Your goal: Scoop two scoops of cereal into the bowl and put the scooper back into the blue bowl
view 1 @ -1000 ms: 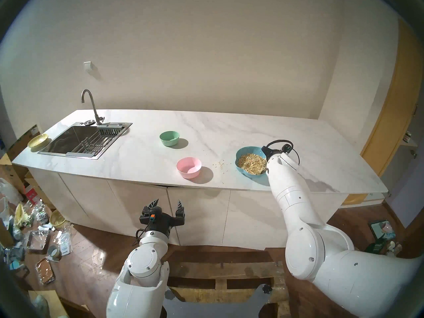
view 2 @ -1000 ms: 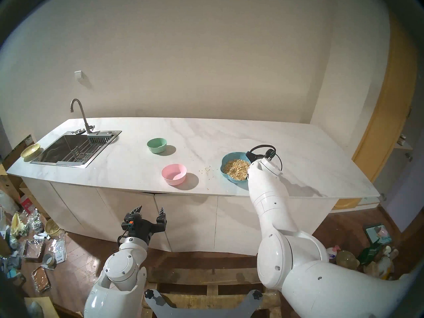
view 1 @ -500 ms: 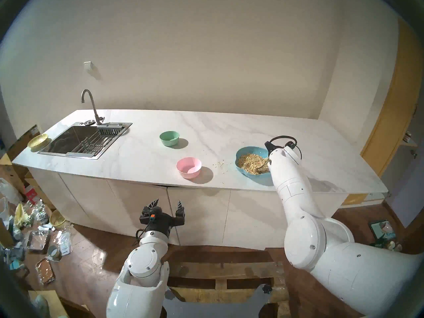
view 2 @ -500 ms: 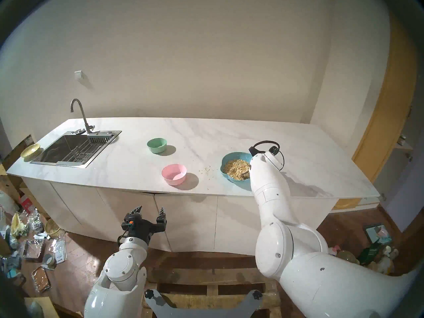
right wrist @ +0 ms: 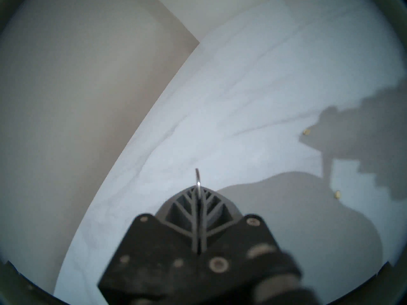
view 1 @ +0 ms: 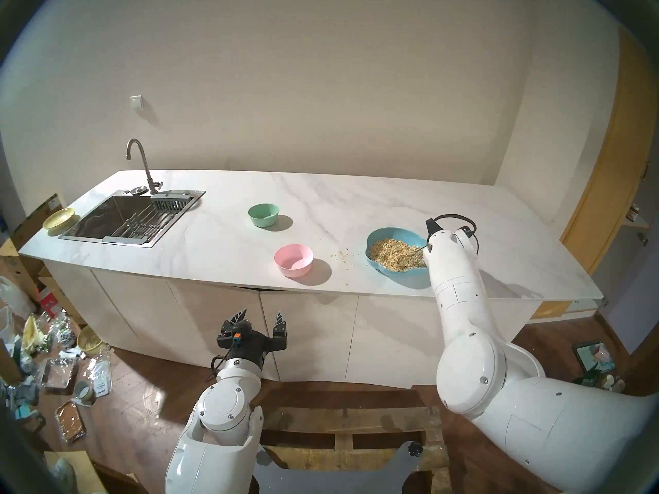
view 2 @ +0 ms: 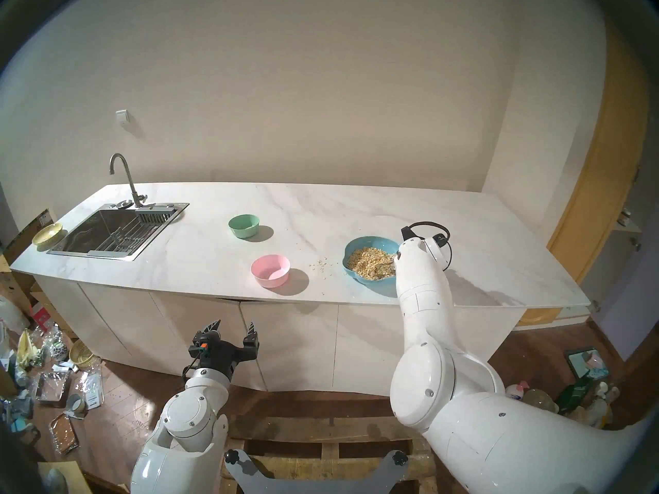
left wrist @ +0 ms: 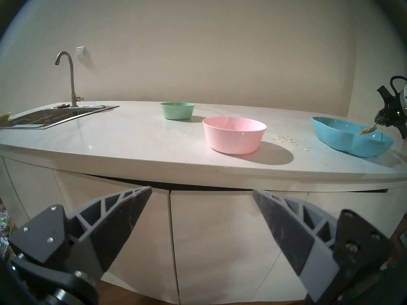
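The blue bowl (view 1: 401,279) stands at the counter's right front, holding the cereal (view 1: 387,254). My right gripper (right wrist: 198,189) is shut on the handle of the scooper (left wrist: 371,129), over the bowl's right side. The handle's end sticks out past the fingertips. The scooper's head sits at about rim height with flakes on it. In the head views my wrist hides the right gripper. The pink bowl (view 1: 293,259) stands left of the blue bowl and looks empty. My left gripper (view 1: 261,315) is open and empty below the counter's front edge.
Spilled flakes (view 1: 342,256) lie between the pink and blue bowls. A mint-green bowl (view 1: 263,214) stands further back. A sink (view 1: 132,218) with a faucet is at the left, a yellow dish (view 1: 59,218) beside it. Clutter lies on the floor at the left.
My right arm has moved to the right, uncovering more of the blue bowl and drawing the scooper through the cereal. The left arm has not moved.
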You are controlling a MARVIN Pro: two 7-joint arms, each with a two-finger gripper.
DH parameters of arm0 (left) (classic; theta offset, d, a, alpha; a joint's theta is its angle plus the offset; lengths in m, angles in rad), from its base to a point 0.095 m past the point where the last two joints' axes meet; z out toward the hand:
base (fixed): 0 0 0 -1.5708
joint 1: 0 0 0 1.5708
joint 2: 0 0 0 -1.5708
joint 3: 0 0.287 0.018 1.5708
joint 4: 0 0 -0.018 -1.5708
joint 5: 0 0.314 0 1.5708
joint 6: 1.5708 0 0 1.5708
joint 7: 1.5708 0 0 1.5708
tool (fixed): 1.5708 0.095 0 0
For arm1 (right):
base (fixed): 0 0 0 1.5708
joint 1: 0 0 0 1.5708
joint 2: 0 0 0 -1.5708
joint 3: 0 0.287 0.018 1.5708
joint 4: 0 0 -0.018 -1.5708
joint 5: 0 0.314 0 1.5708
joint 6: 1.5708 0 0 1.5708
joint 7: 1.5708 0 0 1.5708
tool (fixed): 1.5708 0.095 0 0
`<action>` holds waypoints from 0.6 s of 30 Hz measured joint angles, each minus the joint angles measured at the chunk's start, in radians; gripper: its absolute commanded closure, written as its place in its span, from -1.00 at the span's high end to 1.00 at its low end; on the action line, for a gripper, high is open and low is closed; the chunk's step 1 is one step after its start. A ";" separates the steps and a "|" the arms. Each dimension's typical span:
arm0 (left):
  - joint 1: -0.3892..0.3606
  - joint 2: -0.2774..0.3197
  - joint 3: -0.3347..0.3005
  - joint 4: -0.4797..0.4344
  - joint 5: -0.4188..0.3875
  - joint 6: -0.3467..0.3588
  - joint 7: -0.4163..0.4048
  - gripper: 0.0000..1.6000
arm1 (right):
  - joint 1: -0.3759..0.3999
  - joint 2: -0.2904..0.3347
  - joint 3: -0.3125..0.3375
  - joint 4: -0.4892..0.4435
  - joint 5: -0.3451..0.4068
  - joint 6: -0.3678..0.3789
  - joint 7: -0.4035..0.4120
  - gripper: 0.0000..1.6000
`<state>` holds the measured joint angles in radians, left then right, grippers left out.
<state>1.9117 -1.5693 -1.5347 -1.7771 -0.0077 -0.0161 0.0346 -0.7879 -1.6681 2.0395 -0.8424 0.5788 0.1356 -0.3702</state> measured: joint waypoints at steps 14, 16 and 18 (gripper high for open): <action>0.000 0.000 0.000 0.000 0.000 0.000 0.000 1.00 | -0.099 -0.038 -0.104 -0.104 -0.016 -0.032 0.059 -1.00; 0.000 0.000 0.000 0.000 0.000 0.000 0.000 1.00 | -0.106 -0.034 -0.132 -0.109 -0.033 -0.045 0.066 -1.00; 0.000 0.000 0.000 0.000 0.000 0.000 0.000 1.00 | -0.108 -0.028 -0.170 -0.109 -0.048 -0.057 0.075 -1.00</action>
<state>1.9115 -1.5692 -1.5347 -1.7770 -0.0077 -0.0161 0.0346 -0.8962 -1.6964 1.8698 -0.9513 0.5309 0.0785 -0.2954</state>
